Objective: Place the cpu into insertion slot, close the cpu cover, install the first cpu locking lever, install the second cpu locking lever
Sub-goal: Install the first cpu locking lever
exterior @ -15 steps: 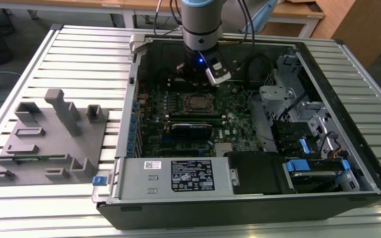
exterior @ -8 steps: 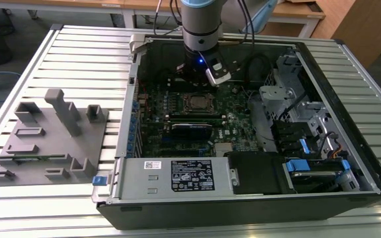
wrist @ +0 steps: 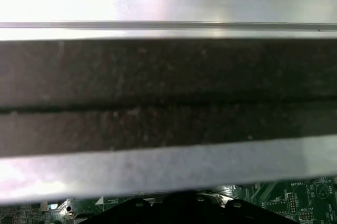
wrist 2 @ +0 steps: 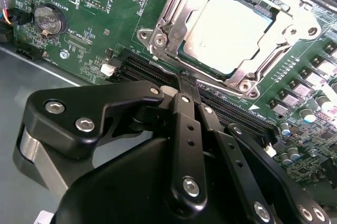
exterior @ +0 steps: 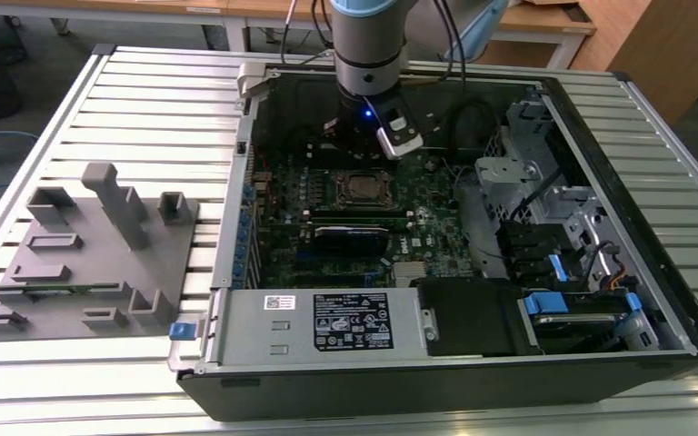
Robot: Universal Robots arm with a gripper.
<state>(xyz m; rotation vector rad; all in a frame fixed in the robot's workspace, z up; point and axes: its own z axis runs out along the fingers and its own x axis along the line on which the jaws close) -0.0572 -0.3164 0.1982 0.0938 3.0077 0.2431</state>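
**Tool closed at the socket edge**

I see the open computer case lying on the slatted metal counter. In the second wrist view the cpu sits in its socket, framed by the cpu cover. The tool stands just beside it, its fingers pressed together and holding nothing that I can see. The first wrist view shows the case wall close by.

Second wrist view: cpu cover cut off by pic edge; pincer body blocks mem slots by cover. Exterior view: arm hides board beside cover. First wrist view: case wall blurred.
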